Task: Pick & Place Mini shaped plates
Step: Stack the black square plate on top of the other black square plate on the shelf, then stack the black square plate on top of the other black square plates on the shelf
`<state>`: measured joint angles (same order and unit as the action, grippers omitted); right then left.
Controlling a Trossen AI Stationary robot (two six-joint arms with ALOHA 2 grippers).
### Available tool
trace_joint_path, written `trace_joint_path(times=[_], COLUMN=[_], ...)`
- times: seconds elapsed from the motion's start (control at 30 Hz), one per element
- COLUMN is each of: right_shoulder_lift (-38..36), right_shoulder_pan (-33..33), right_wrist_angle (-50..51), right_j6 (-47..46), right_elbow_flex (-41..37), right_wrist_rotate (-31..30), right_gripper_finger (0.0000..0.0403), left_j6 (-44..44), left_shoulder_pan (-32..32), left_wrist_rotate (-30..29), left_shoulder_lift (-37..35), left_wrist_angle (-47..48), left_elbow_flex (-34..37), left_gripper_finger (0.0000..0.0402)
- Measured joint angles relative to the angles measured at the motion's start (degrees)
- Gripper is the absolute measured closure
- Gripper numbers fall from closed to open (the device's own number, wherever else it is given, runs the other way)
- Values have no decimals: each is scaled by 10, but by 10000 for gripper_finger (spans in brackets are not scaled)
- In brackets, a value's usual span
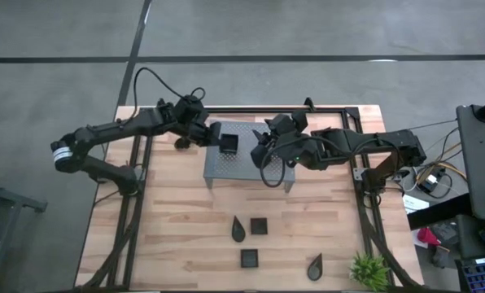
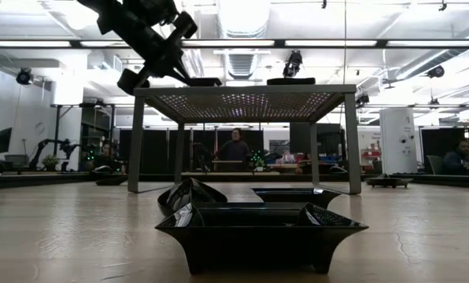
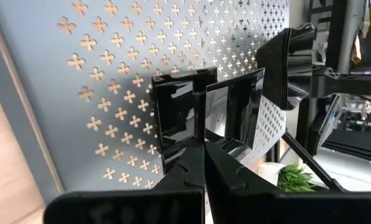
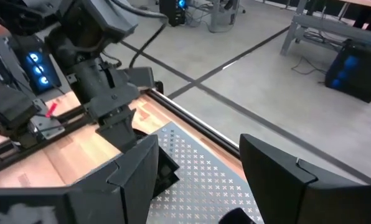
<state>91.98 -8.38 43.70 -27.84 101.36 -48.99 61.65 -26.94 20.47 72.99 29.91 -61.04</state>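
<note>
**Observer:** Where are you with the plates?

**Me:** My left tool point(image 1: 217, 140) is over the perforated metal rack point(image 1: 251, 167), pinched shut on the rim of a square black plate point(image 1: 229, 144). In the left wrist view the two fingers point(image 3: 192, 165) close on the plate's edge and the dish stands tilted against the rack's top. In the low view the dish shows at the rack's top edge, but I can't tell whether it has touched down.

**Observer:** And the right arm?

**Me:** The right tool point(image 1: 264, 150) hovers over the rack's right half, jaws partly open, holding nothing. (The low view shows a second dark shape on the rack top, which could be another dish, but I can't say for sure.)

**Observer:** What's left?

**Me:** Four plates sit on the counter point(image 1: 177, 236), well apart from the rack: a teardrop plate point(image 1: 238, 230) just beside a square plate point(image 1: 259, 225), another square dish point(image 1: 249, 259) nearer the front, and a second teardrop dish point(image 1: 315, 264) near the small plant point(image 1: 369, 269). I'd judge the job as early, with most placing still ahead.
</note>
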Motion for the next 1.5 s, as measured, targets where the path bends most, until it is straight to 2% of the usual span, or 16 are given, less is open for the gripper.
trace_joint_path(times=[0.43,0.87,1.03,1.2,1.3,1.5], right_shoulder_lift=[0,0,0,0,1,1], right_shoulder_pan=[0,-1,-7,-15,-20,-56], right_wrist_angle=[11,19,39,64,99,141], right_j6=[-2,-7,-8,-28,-97,-265], right_elbow_flex=[0,-3,-4,-11,-15,-44], right_wrist_rotate=[0,12,74,183,259,370], right_gripper_finger=[184,184,184,184,184,184], left_j6=[-3,-2,-22,-36,-51,-86], left_shoulder_pan=[-2,-2,1,14,19,32], left_wrist_rotate=[1,13,25,24,19,-5], left_shoulder_lift=[0,-2,-18,-46,-66,-107], left_wrist_angle=[1,2,1,-15,-48,-117], left_elbow_flex=[1,-1,-8,-13,-14,-14], left_gripper_finger=[397,298,289,291,291,293])
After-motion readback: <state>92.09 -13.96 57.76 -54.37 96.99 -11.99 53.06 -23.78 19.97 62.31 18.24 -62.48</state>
